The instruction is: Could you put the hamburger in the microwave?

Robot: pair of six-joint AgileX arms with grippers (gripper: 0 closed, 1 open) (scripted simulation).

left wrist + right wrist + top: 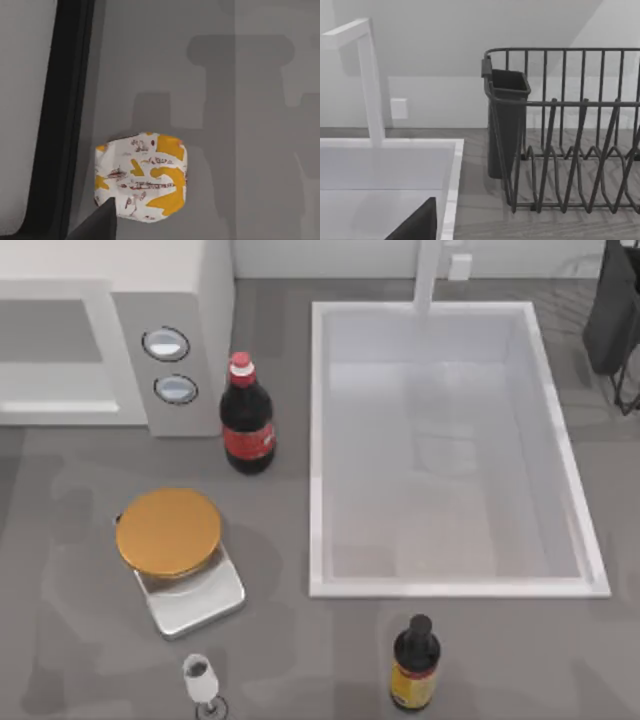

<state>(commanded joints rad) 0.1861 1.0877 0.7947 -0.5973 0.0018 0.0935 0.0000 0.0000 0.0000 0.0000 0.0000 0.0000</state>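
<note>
Closest to the left wrist camera sits the hamburger (141,176), wrapped in white paper with orange-yellow patches, lying on a grey surface. One dark finger (97,224) of the left gripper pokes in at the wrapper's near corner; whether it touches I cannot tell, nor how wide the left gripper stands or whether it has hold of anything. A dark frame (60,115) runs beside the burger, on the same side of it as that finger. This is not the edge of the microwave opening, which is white, and the burger still rests outside on the counter.

From above, the microwave (115,350) stands at the table's left rear, with two round dials (166,343) on its grey panel. It is placed within the left arm's side, so that arm is the sensible one for the job.

The right arm looks away from the work. Past its one visible finger (415,225) lie the white sink (390,165) and its faucet (367,80), and farther off a wire dish rack (570,130) with a dark cup. I cannot tell how its fingers stand either.

Counting: one hamburger, one microwave, two dials, one sink, one cola bottle (246,418), one dark sauce bottle (415,665), one orange-topped scale (175,550), one small glass (202,685), one rack.
</note>
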